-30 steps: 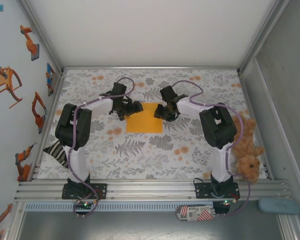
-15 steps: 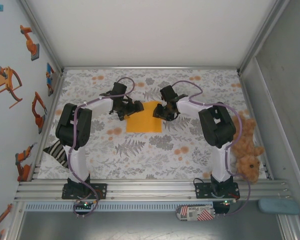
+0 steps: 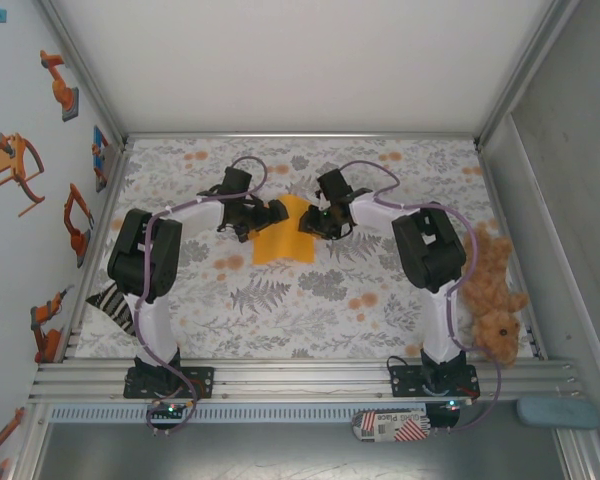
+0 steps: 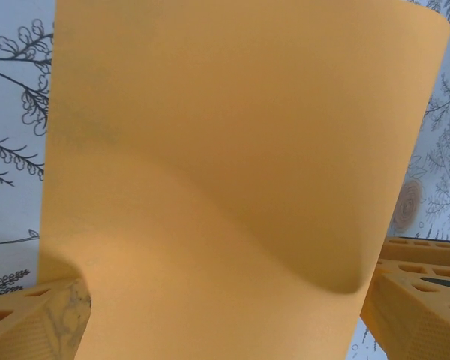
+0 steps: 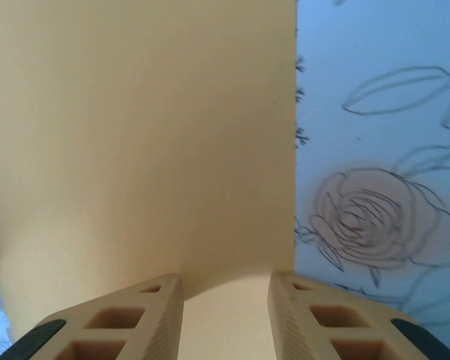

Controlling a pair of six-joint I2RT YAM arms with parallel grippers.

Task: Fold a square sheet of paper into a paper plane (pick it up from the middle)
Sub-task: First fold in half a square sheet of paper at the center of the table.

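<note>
Paper (image 3: 286,240): orange sheet between both grippers, bowed up, not lying flat.
Left fingers (image 4: 37,326): spread wide, sheet bulging between them, nothing pinched.
Right fingers (image 5: 131,322): apart too, sheet edge runs into the gap, no clamp.
Left gripper (image 3: 273,211): at the sheet's far left edge.
Right gripper (image 3: 308,222): at its far right edge.
Cloth (image 3: 310,300): flowered, under the sheet, mid-table.
Risk: closing on the bulge likely sets a stray crease; an uneven push could skew the sheet; thin paper may slip out.
</note>
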